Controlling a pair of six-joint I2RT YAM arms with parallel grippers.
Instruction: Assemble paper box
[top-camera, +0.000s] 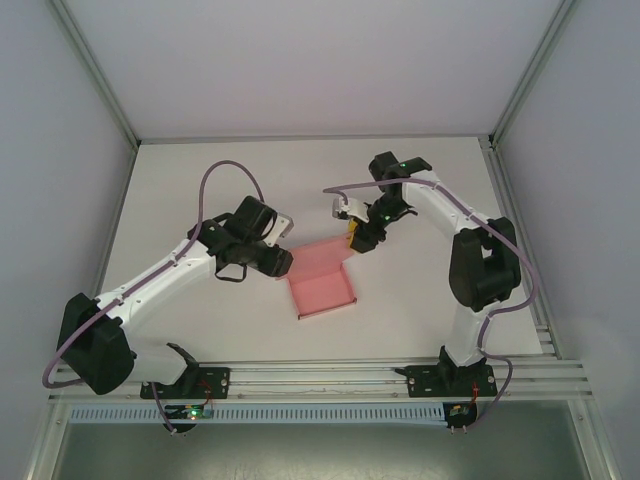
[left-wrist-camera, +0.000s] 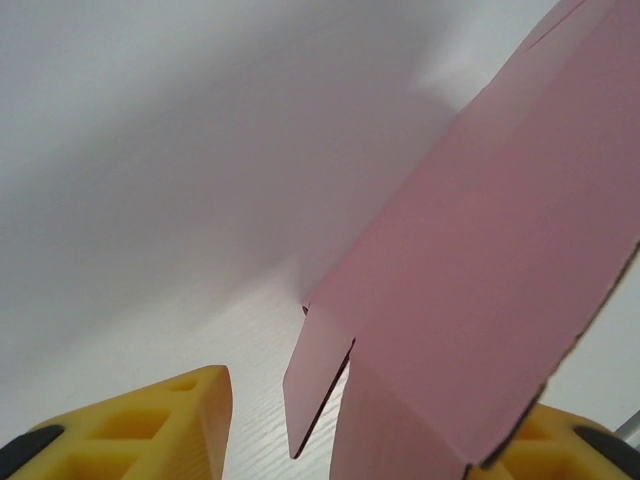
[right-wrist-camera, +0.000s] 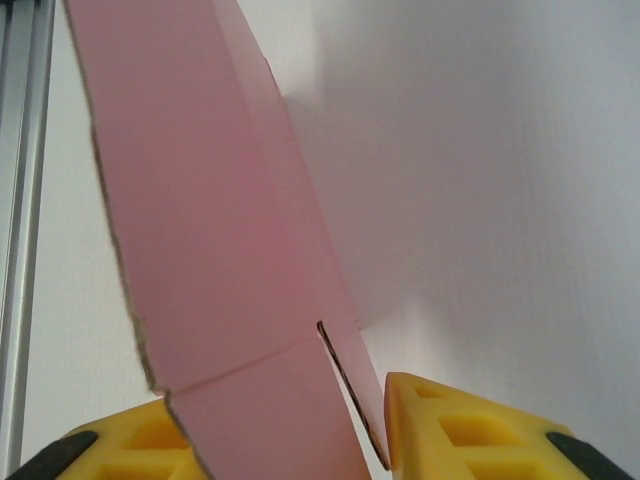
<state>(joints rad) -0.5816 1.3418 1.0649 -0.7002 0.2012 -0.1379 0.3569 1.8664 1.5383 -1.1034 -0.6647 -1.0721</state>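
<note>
Left gripper (top-camera: 283, 262), top view: you find it at the 9 o'clock edge of the paper box (top-camera: 322, 285), touching or just beside the card. Its finger spacing is unreadable from here.
Right gripper (top-camera: 356, 241): at the box's 1 o'clock corner, pointing down at the card.
Paper box: pink card near the middle of the white table (top-camera: 300, 180), with a deeper pink panel toward 6 o'clock and a paler panel toward 12 o'clock. You cannot tell from this view whether the paler panel is lifted.
Frame rail (top-camera: 330, 376): aluminium, running across the table's 6 o'clock edge and carrying both arm bases.

Left wrist view.
Left gripper (left-wrist-camera: 375, 415): jaws wide apart, with yellow fingers (left-wrist-camera: 160, 425) at 7 and 5 o'clock of the picture.
Paper box (left-wrist-camera: 480, 260): a pink panel rises between the fingers toward 1 o'clock, and its cut edge lies against or just beside the 5 o'clock finger. A small flap hangs toward 6 o'clock.
Table (left-wrist-camera: 225, 345): white, below the card.

Right wrist view.
Right gripper (right-wrist-camera: 275, 400): jaws apart, with yellow fingers (right-wrist-camera: 470, 430) at 7 and 5 o'clock.
Paper box (right-wrist-camera: 210, 220): the card stands in the gap and runs up toward 11 o'clock. A crease crosses it low down, and a slit (right-wrist-camera: 335, 360) lies just beside the 5 o'clock finger. You cannot tell whether either pad presses the card.
Frame rail (right-wrist-camera: 20, 200): at 9 o'clock.
</note>
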